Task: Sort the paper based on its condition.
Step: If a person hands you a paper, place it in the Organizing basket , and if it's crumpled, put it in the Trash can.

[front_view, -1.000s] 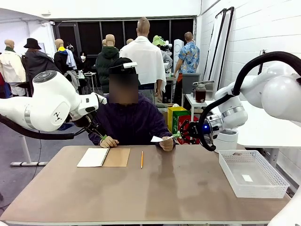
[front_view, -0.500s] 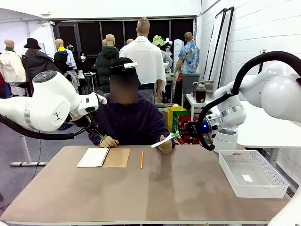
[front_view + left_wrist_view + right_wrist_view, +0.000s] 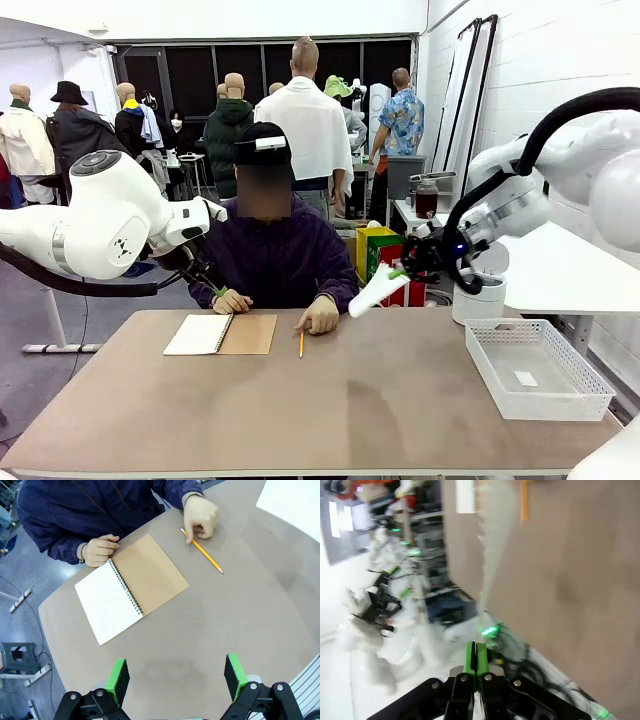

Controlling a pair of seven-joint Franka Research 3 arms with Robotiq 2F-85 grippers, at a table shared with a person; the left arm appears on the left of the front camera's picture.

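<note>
The right arm's fingers [image 3: 398, 273] are clamped together on one sheet of the paper [image 3: 375, 292]. It hangs in the air above the bench [image 3: 380, 420], at about 2 o'clock from the person's hand [image 3: 320, 318] by the pencil [image 3: 301, 343]. The white basket [image 3: 478, 362], at 4 o'clock on the bench, holds a small white sheet [image 3: 525, 378] (so sorting seems under way). The held sheet is not yet placed. The left arm's fingers [image 3: 176, 677] stand apart and empty, with the notebook [image 3: 131, 587] at their 11 o'clock.

Paper [image 3: 492, 545] a motion-blurred pale streak in the right wrist view, white sheet [image 3: 295, 502] cut off at the left wrist view's corner, scrap [image 3: 525, 378] in basket [image 3: 550, 408] too small to identify
</note>
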